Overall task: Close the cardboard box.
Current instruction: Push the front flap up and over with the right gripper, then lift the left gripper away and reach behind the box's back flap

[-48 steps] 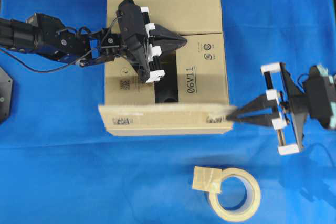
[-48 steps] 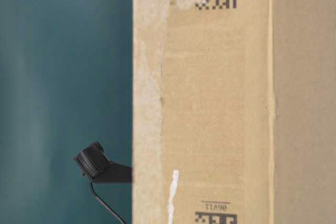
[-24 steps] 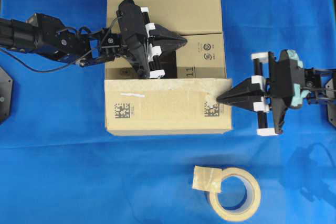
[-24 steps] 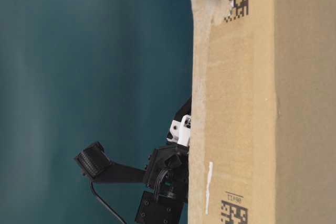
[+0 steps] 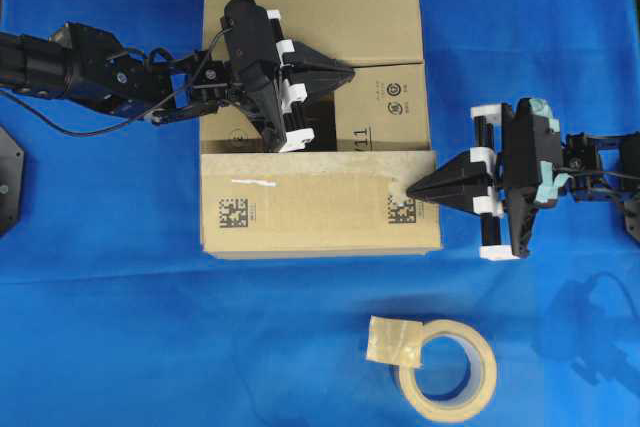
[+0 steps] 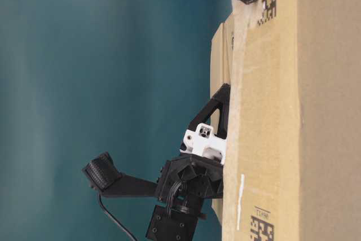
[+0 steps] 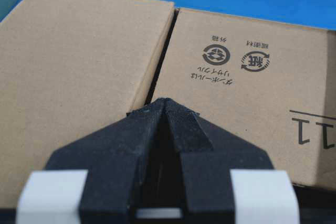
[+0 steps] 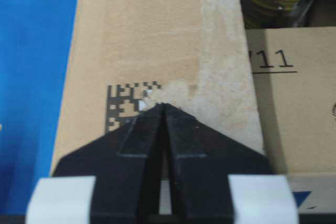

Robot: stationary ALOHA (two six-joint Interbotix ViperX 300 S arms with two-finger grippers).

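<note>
From my overhead view the large brown corrugated cardboard box (image 5: 318, 117) sits on the blue cloth-covered table (image 5: 120, 327), a little toward 12 o'clock from the centre. Its flap on the 6 o'clock side (image 5: 320, 202) lies folded down over the opening, showing two square printed codes and a short white tape strip. The flap on the 12 o'clock side (image 5: 310, 22) is still open, lying outward, and the side flap with recycling marks (image 5: 395, 97) lies flat at 3 o'clock. Between them a dark gap of the opening shows beside my left arm.

My left gripper (image 5: 348, 71) reaches in from 9 o'clock, its black fingers pressed together with nothing between them, the tips over the seam where the 12 o'clock flap meets the marked side flap; the wrist view confirms this. My right gripper (image 5: 412, 190) comes in from 3 o'clock, also pinched closed and empty, its tip touching the 6 o'clock flap right by the square code at its 3 o'clock end.

A beige roll of tape (image 5: 447, 369) lies on the cloth at 5 o'clock, well apart from the box.
</note>
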